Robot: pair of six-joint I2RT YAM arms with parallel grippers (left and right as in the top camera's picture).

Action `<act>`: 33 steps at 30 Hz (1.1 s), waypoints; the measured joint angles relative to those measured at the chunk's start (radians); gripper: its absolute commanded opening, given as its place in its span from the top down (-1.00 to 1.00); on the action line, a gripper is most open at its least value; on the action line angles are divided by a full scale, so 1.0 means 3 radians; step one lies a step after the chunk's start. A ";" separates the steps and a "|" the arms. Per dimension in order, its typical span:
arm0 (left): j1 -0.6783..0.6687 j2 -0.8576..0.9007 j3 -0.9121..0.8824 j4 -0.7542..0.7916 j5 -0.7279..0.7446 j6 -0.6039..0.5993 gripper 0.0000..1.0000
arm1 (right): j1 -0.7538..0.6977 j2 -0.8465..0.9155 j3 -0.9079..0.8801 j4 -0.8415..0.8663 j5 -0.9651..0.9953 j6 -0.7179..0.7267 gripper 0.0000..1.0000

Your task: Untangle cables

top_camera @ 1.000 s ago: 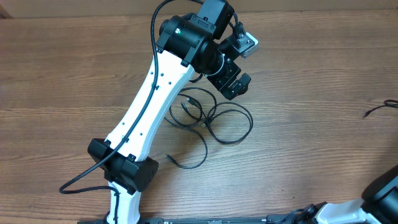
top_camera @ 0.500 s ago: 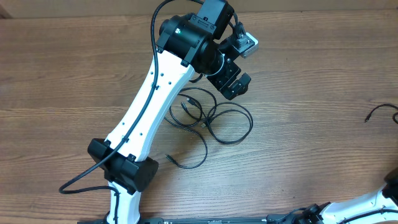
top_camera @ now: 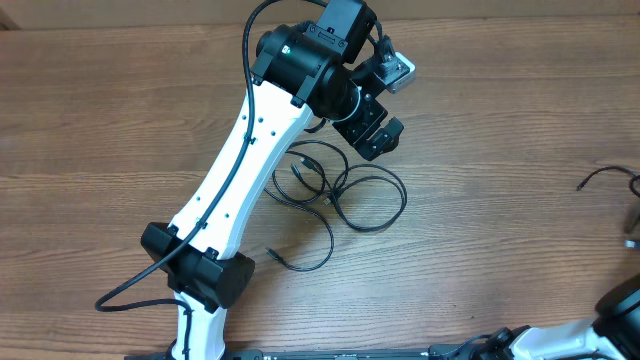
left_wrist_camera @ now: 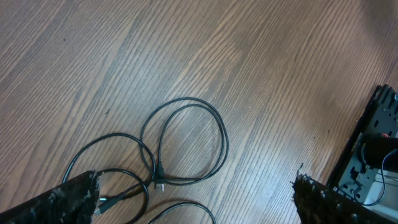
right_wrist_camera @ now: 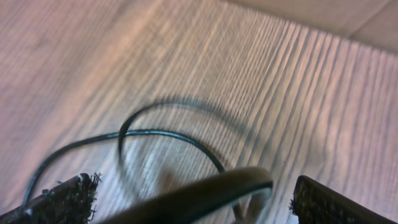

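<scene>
The cables lie as a loose tangle of thin black loops on the wooden table, just below my left gripper. In the left wrist view the cable loops and small plugs sit between and ahead of my left gripper, which is open and empty. A separate cable lies at the far right edge. The right wrist view shows this cable looped on the table, blurred. My right gripper is open, and a blurred dark cord crosses loosely between its fingers, close to the camera.
The left arm stretches diagonally from the bottom left across the table and covers part of the tangle. The right arm shows at the bottom right corner. A black frame stands at the right of the left wrist view.
The cable end at the far right edge has slid a little to the left. The right arm at the bottom right corner has shifted. The left arm and the tangle have not moved.
</scene>
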 measured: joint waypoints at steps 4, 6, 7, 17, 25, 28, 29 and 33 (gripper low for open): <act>0.0000 0.0000 0.0000 0.0001 0.0000 0.0000 -1.00 | 0.0020 -0.0244 0.0000 -0.0223 0.0079 -0.0001 -1.00; 0.0000 0.0000 0.0000 0.0001 0.0000 0.0000 -0.99 | 0.0020 -0.0355 0.0000 -0.0350 0.0167 0.0000 -1.00; 0.0000 0.0000 0.0000 0.0001 0.0000 0.0000 -1.00 | 0.0020 -0.0398 0.0000 -0.0407 0.0201 -0.0001 -0.99; 0.0000 0.0000 0.0000 0.0000 0.0000 0.0000 -1.00 | 0.0018 -0.0448 0.0010 -0.0989 -0.0065 -0.0003 -0.99; 0.0000 0.0000 -0.0001 0.0000 0.0000 0.0000 -1.00 | 0.0013 -0.0429 0.0013 -0.1839 -0.0557 0.0758 -1.00; 0.0000 0.0000 0.0000 0.0001 0.0000 0.0000 -1.00 | 0.0008 -0.0421 0.0013 -0.2001 -0.0601 0.0983 -1.00; 0.0000 0.0000 0.0000 0.0001 0.0000 0.0000 -1.00 | 0.0000 -0.0418 0.0013 -0.2054 -0.0608 0.1015 -1.00; 0.0000 0.0000 -0.0001 0.0001 0.0000 0.0000 -1.00 | -0.0076 -0.0381 0.0019 -0.2415 -0.0617 0.1127 -1.00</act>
